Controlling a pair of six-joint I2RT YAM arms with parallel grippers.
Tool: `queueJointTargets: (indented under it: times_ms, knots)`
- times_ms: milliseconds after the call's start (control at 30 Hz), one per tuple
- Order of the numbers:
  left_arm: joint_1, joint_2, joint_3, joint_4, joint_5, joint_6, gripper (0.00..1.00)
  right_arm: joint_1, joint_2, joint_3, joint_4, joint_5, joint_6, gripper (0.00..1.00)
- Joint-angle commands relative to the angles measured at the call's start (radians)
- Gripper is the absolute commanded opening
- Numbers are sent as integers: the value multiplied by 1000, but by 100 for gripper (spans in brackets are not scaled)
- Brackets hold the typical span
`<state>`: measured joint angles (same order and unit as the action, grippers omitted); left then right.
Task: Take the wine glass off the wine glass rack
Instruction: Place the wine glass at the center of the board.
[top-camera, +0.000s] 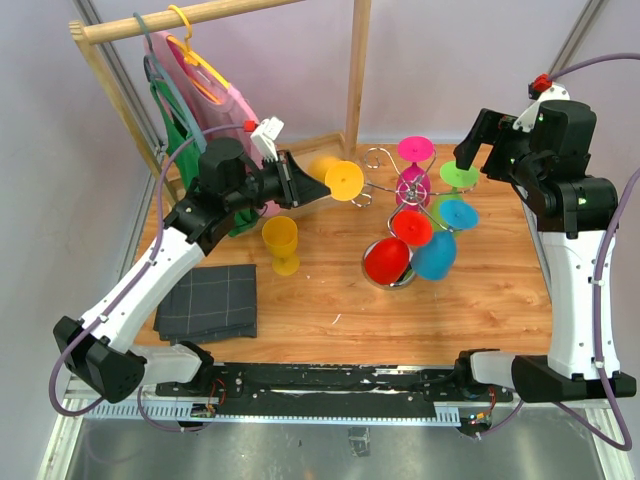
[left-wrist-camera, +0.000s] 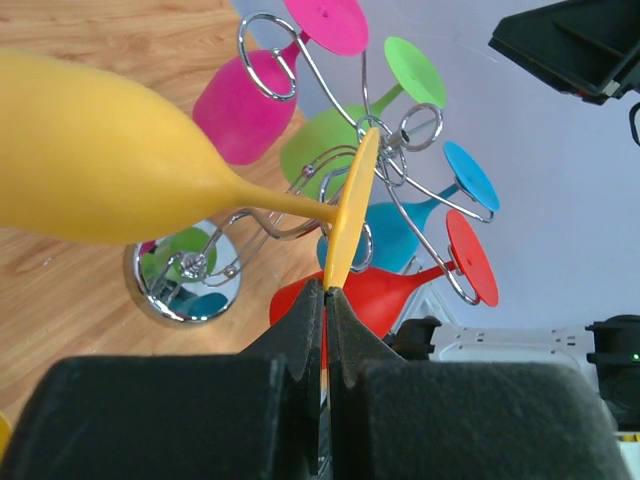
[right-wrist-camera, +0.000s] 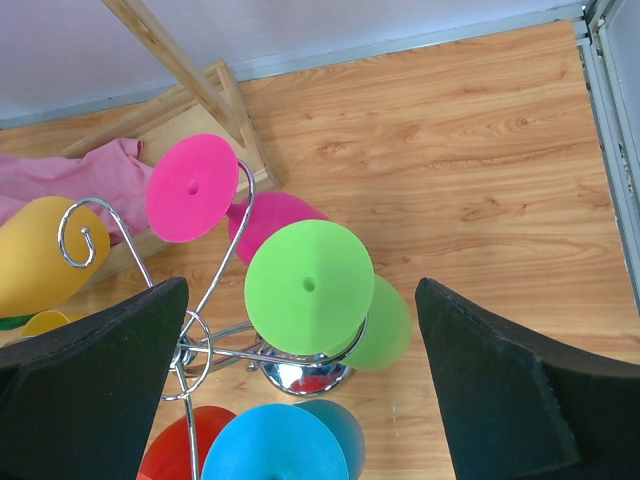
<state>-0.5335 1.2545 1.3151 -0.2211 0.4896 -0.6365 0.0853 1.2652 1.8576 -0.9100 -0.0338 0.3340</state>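
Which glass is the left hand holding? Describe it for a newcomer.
Find the chrome wine glass rack on the table. Just left of it, the left hand pinches the foot of a yellow glass held upside down in the air. The other yellow glass stands upright; the rest hang on the rack.

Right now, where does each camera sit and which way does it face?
Top: above and behind the robot, looking down at the table; left arm and right arm show.
Left wrist: on the left hand, looking along its shut fingers at the yellow glass pinched by its foot.
Right wrist: on the right hand, looking down at the green glass, its open fingers on either side.
All three share the rack.
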Motion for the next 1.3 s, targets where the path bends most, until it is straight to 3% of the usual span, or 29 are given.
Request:
queueJointTargets:
  times_ms: [0, 1267]
  knots:
    - [4, -32, -7, 2, -60, 3, 0, -16, -12, 35, -1, 2, 1, 98]
    - [7, -61, -48, -95, -153, 139, 0, -4, 86, 178, -46, -13, 6, 99]
